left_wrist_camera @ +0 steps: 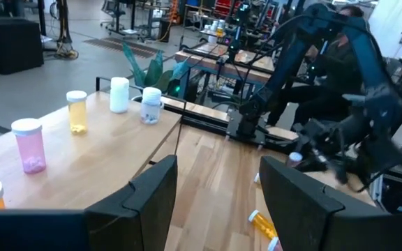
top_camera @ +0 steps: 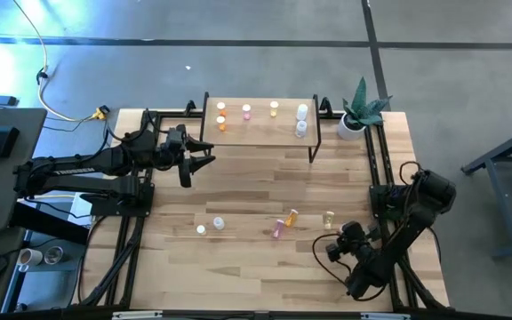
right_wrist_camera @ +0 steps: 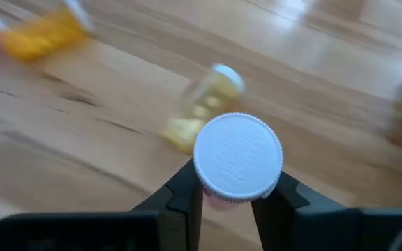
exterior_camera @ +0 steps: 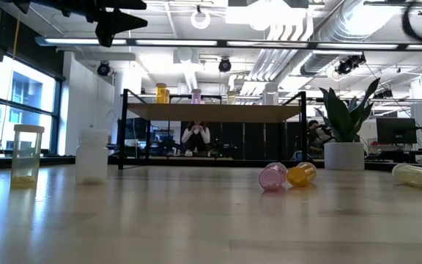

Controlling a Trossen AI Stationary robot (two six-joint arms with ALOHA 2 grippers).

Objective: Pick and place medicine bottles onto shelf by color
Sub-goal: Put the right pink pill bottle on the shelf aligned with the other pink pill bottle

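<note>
The shelf [top_camera: 258, 133] stands at the table's far middle with orange [top_camera: 221, 124], pink [top_camera: 246, 111], yellow [top_camera: 274, 108] and white [top_camera: 301, 127] medicine bottles upright on it. On the table, a pink bottle [exterior_camera: 272, 177], an orange one [exterior_camera: 301, 174] and a yellow one [right_wrist_camera: 201, 104] lie on their sides. A clear one [exterior_camera: 26, 154] and a white one [exterior_camera: 91, 155] stand upright. My right gripper [right_wrist_camera: 236, 199], near the table's near right corner, is shut on a white-capped bottle [right_wrist_camera: 237, 157]. My left gripper [left_wrist_camera: 218, 174] hangs open in the air beside the shelf's left end. My right gripper pinches the bottle between its two fingers [right_wrist_camera: 185, 192], one on each side just under the white cap [right_wrist_camera: 237, 132]. The cap faces the wrist camera and hides the body and the exact place of contact. The fingers slant down from the near right. The bottle looks lifted clear of the table.
A potted plant [top_camera: 360, 111] stands at the far right corner beside the shelf. Black rails [top_camera: 376, 160] run along the table's left and right edges. Bare wood lies between the shelf and the row of loose bottles.
</note>
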